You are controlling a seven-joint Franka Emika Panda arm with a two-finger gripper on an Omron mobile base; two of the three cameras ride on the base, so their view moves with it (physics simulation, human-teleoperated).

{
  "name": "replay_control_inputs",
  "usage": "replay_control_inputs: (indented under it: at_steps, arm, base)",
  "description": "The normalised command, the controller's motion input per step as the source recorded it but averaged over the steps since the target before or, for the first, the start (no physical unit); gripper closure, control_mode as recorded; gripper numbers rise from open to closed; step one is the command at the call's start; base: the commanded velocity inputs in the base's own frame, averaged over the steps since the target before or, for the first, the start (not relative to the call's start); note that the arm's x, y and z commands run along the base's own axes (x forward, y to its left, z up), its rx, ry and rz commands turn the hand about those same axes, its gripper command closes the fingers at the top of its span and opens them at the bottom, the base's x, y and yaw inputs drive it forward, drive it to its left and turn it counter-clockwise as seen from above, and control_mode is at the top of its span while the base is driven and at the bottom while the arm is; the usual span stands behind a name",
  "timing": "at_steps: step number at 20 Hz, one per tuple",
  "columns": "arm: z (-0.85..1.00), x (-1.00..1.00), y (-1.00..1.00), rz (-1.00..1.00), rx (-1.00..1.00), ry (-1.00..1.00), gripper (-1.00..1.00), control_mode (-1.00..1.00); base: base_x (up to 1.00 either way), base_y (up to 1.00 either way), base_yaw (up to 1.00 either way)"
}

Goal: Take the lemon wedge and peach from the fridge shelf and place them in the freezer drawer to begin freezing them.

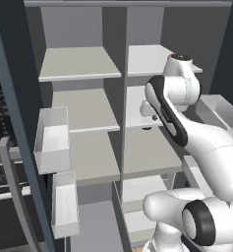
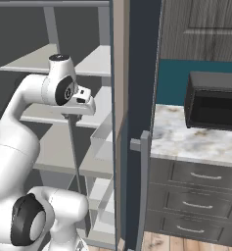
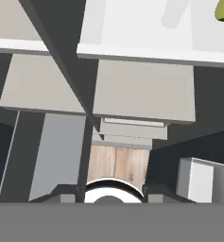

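The lemon wedge is a tiny yellow-green sliver lying on the off-white fridge shelf at the top right corner of the hand view. My gripper points down past that shelf's front edge, well away from the wedge. Its two dark fingertips stand apart with nothing between them, so it is open. In the left base view the gripper hangs at the right-hand middle shelf. The right base view has the gripper at the same height. The peach and the freezer drawer are out of view.
White door bins hang on the open left door, with a lower one beneath. A grey bin sits on the right door. A central divider splits the shelves. A marble counter with a microwave lies right of the fridge.
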Motion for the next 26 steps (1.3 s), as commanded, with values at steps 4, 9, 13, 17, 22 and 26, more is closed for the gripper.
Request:
replay_control_inputs:
  at_steps: [4, 9, 13, 17, 22, 26]
  arm:
    - [0.00, 0.01, 0.00, 0.00, 0.00, -0.02, -1.00, -1.00]
    - [0.15, 0.00, -0.23, -0.09, 0.00, -0.18, -1.00, -1.00]
    - [0.49, 0.00, -0.51, -0.18, 0.00, -0.30, -1.00, -1.00]
    - [0.70, 0.08, -0.62, -0.19, 0.00, -0.32, -1.00, -1.00]
    - [0.97, 0.43, -0.47, -0.20, 0.05, -0.28, -1.00, -1.00]
    - [0.68, 0.74, -0.22, -0.15, 0.12, -0.08, -1.00, -1.00]
  base:
    - [0.00, 0.00, 0.00]
    - [0.00, 0.00, 0.00]
    - [0.00, 0.00, 0.00]
    - [0.00, 0.00, 0.00]
    - [0.00, 0.00, 0.00]
    - [0.00, 0.00, 0.00]
